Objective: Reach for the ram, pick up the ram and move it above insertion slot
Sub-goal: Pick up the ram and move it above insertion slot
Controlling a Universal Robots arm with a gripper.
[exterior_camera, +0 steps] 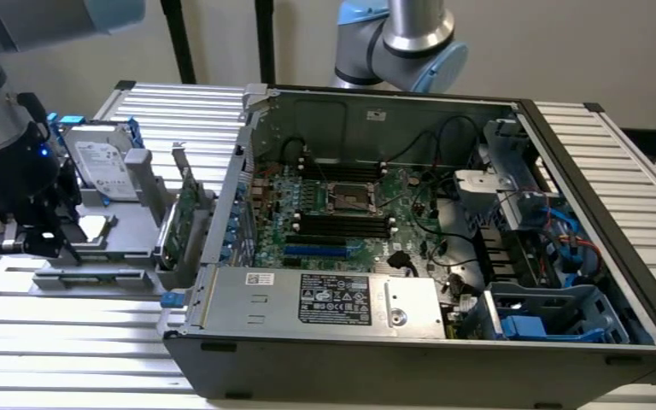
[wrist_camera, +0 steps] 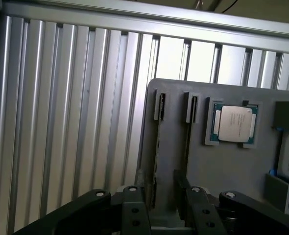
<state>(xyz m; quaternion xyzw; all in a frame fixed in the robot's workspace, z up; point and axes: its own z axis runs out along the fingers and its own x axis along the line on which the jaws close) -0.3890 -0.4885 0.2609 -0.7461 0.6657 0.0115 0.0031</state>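
The gripper (wrist_camera: 159, 198), its fingers spread apart, hangs over a grey tray (wrist_camera: 232, 166) on the ribbed metal table (wrist_camera: 61, 122), lined up with the edge-on ram (wrist_camera: 156, 147), near a silver-lidded processor (wrist_camera: 235, 123).

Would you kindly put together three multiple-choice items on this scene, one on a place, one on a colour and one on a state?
1. Where does the hard drive stand?
A) on the floor
B) on the grey holder beside the computer case
C) on top of the arm

2. What colour are the rails on the hard drive?
A) red
B) yellow
C) blue

3. How is the claw set?
A) open
B) shut on a cable
C) shut on a screwdriver

Answers:
1 B, since the exterior view shows it upright on the holder, at the case's side toward the exterior view's left.
2 C, since blue strips frame the drive.
3 A, since its fingers stand apart in the wrist view.
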